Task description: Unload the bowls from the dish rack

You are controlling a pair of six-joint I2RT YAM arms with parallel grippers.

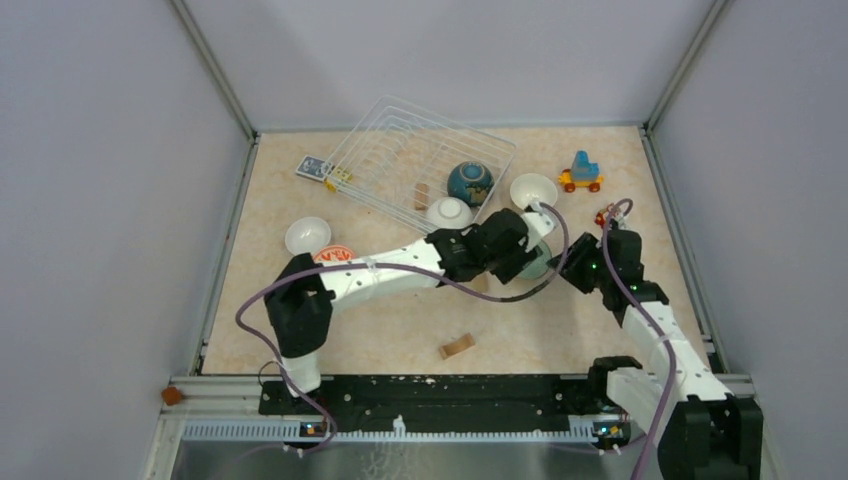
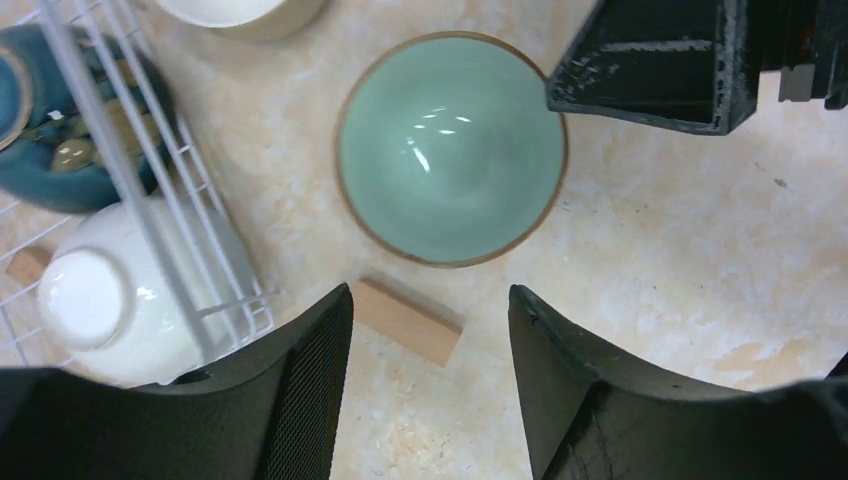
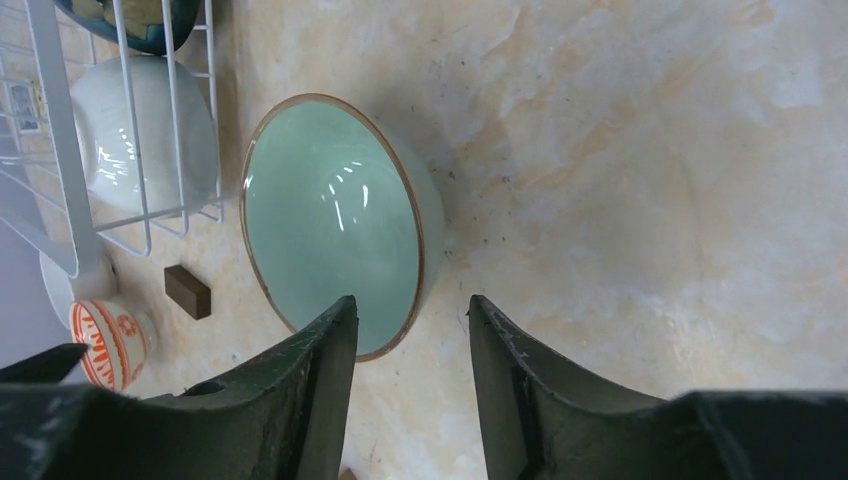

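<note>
The mint green bowl (image 2: 450, 150) stands on the table (image 2: 650, 260) at twelve o'clock from the left gripper (image 2: 430, 300), jaws spread, and eleven o'clock from the right gripper (image 3: 412, 305), jaws parted and empty.

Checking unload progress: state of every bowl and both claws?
mint bowl: upright, table
beige bowl: upright, table
left white bowl: upright, table
patterned bowl: table
other white bowl: inverted, dish rack
blue bowl: inverted, dish rack
left claw: open
right claw: open

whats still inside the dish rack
Two bowls lie in the dish rack: a white bowl foot-up and a dark blue bowl, plus a small wooden block. Whatever is under the upturned white bowl is covered.
</note>
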